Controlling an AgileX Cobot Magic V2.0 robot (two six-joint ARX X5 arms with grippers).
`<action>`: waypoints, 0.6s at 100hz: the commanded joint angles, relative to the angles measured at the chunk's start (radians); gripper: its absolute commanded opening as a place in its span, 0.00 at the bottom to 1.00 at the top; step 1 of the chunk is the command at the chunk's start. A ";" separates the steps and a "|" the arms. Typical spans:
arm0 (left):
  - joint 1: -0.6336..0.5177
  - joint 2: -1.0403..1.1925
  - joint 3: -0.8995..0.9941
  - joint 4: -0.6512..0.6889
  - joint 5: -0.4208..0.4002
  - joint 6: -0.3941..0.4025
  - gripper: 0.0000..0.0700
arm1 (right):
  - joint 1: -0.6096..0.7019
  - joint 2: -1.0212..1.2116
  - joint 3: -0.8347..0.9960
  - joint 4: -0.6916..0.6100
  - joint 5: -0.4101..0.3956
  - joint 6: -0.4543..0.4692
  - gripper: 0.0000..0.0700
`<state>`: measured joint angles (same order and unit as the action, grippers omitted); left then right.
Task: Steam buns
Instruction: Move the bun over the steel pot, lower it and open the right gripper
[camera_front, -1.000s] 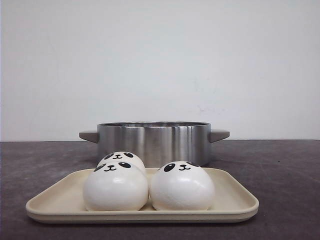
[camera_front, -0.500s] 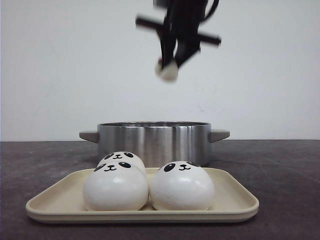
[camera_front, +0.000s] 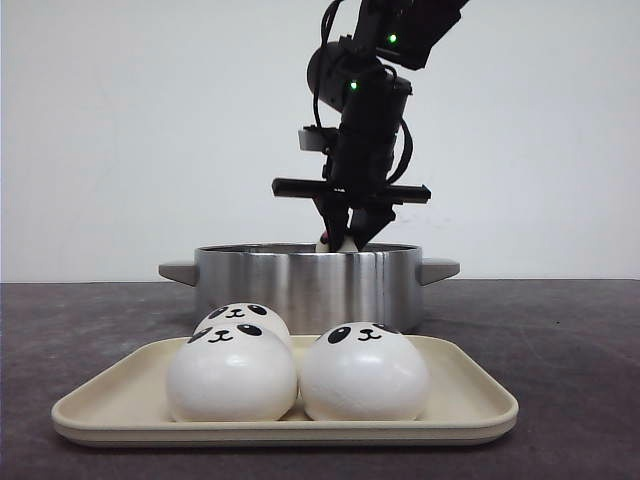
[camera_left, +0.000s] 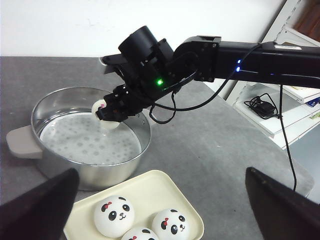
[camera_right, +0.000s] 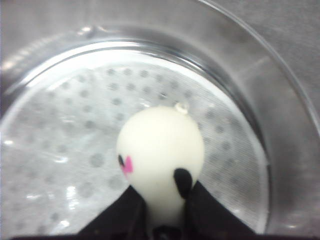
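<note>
So one glossy white panda-face bun (camera_right: 160, 155) is pinched between the jaws of the right gripper (camera_front: 348, 238), held low in the round stainless steel pot (camera_front: 308, 285) with the perforated steamer plate (camera_left: 90, 142) inside. The bun is squeezed pretty narrow at the fingers (camera_right: 192, 207), and only its lower end is actually clamped, so most of it hangs out unsupported.

The other three white panda buns (camera_front: 232, 375) are parked on the cream rectangular plastic tray (camera_front: 470, 405) in front of the pot, two at the front touching, one tucked behind.

What could go sideways from here, as a guess:
- The bun could be let go from too high and bounce or roll on the plate, since it looks squishy and rounded.
- It's held nearer the pot's middle than its wall in the left wrist view, but the rim could be clipped by the gripper on the way out.
- A soft glossy skin might stick to one finger pad when released and get dragged back up.

The left gripper (camera_left: 160, 210) is only seen as two dark finger edges set wide apart, holding nothing, above the tray.
</note>
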<state>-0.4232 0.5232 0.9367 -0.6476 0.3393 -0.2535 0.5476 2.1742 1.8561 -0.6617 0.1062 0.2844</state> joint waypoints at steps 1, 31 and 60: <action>-0.005 0.004 0.011 0.010 -0.003 0.010 0.97 | 0.003 0.035 0.019 0.010 0.009 -0.011 0.00; -0.005 0.004 0.011 0.010 -0.006 0.011 0.97 | -0.007 0.042 0.019 0.018 0.029 -0.011 0.33; -0.005 0.004 0.011 0.001 -0.006 0.011 0.97 | -0.009 0.042 0.019 0.005 0.029 -0.011 0.55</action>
<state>-0.4232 0.5232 0.9367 -0.6502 0.3382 -0.2535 0.5339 2.1857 1.8561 -0.6556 0.1318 0.2836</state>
